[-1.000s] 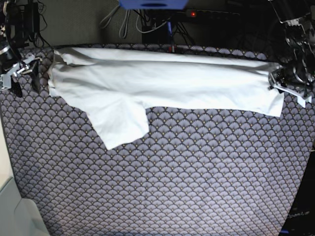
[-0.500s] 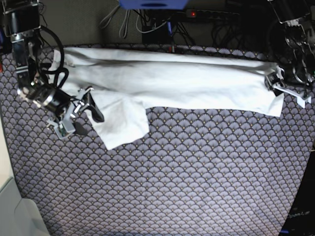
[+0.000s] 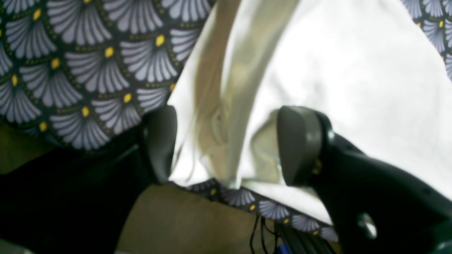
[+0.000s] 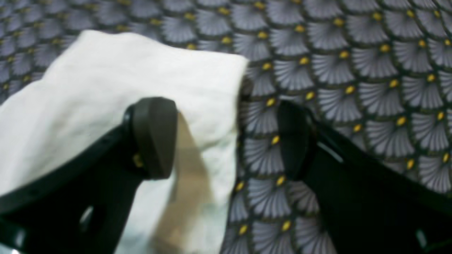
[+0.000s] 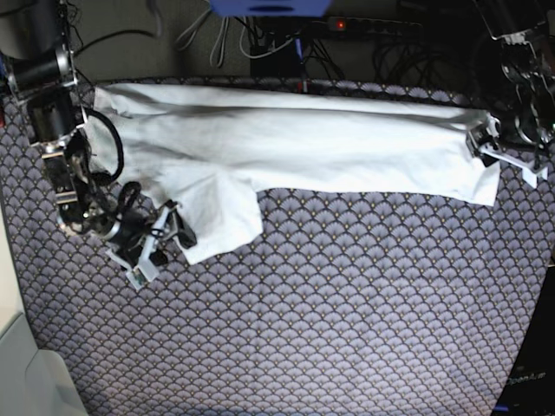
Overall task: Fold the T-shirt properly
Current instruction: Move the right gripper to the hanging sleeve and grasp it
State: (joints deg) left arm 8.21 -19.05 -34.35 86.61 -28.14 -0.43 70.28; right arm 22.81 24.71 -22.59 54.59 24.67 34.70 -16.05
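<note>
The right gripper (image 4: pixel 226 139), jaws spread, straddles the sleeve edge of the T-shirt (image 5: pixel 295 143); it should go lower, then pinch. The left gripper (image 3: pixel 226 144), jaws spread, brackets the hem.

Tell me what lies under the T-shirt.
The T-shirt lies on the fan-patterned cloth, which shows all around it and at the sleeve's edge in the right wrist view. Whatever else sits beneath the shirt is covered.

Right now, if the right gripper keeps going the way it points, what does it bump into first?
Probably the T-shirt sleeve: the open right gripper straddles its hem edge, one finger over cloth, the other over the patterned tablecloth. Depth is unclear.
</note>
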